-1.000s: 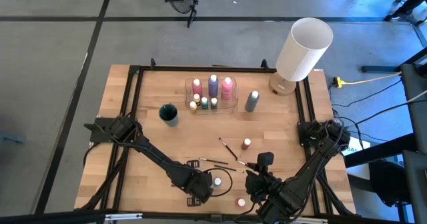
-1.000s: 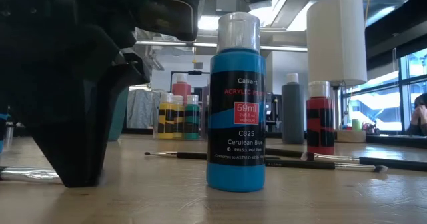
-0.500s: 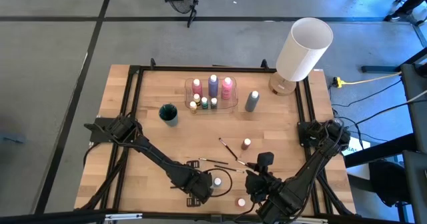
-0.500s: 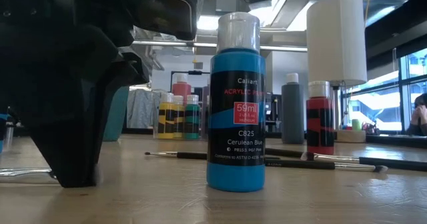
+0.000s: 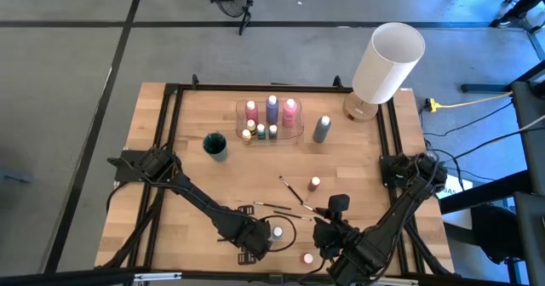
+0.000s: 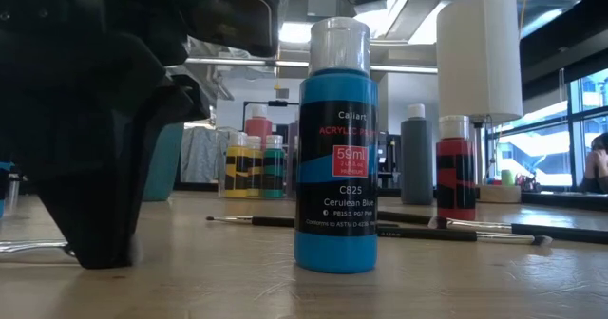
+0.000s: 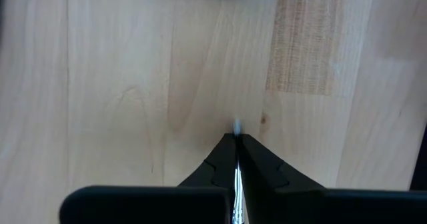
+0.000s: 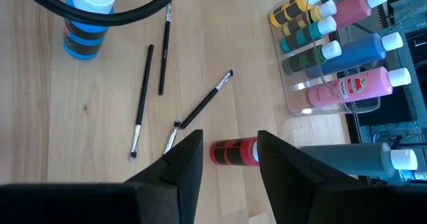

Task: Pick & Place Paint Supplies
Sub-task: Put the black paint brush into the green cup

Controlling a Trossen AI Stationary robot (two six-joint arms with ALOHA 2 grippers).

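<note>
Left gripper: your left gripper point(image 7: 237, 139) is sitting low at the near edge of the table, its two fingers pressed together on a thin silvery paintbrush point(image 7: 237, 177) whose pale tip is poking out past the fingertips onto the wood.
Blue bottle: a small white-capped blue paint bottle point(image 6: 335, 148) is standing upright just beside that gripper, labelled Cerulean Blue; in the high view you are seeing only its white cap point(image 5: 278, 232).
Right gripper: your right gripper point(image 8: 230, 159) is hovering over the near right part of the table with its fingers apart and nothing between them.
Red bottle: a small red bottle point(image 8: 235, 151) is standing ahead of the right gripper, near the loose brushes; a second small red bottle point(image 5: 308, 258) is standing closer to the table's near edge.
Loose brushes: several thin dark-handled paintbrushes point(image 8: 143, 101) are lying scattered on the bare wood between the two grippers and the red bottle.
Clear tray: a clear tray point(image 5: 298, 131) at the far middle of the table is holding the taller pink and purple bottles point(image 5: 272, 108) and the tiny yellow and green ones point(image 8: 301, 23).
Grey bottle: a grey bottle point(image 5: 321, 128) is standing just outside the tray, on its lamp side.
Teal cup: a teal cup point(image 5: 215, 145) is standing to the tray's other side.
Lamp: a big white cylindrical lamp point(image 5: 387, 63) is occupying the far right corner.
</note>
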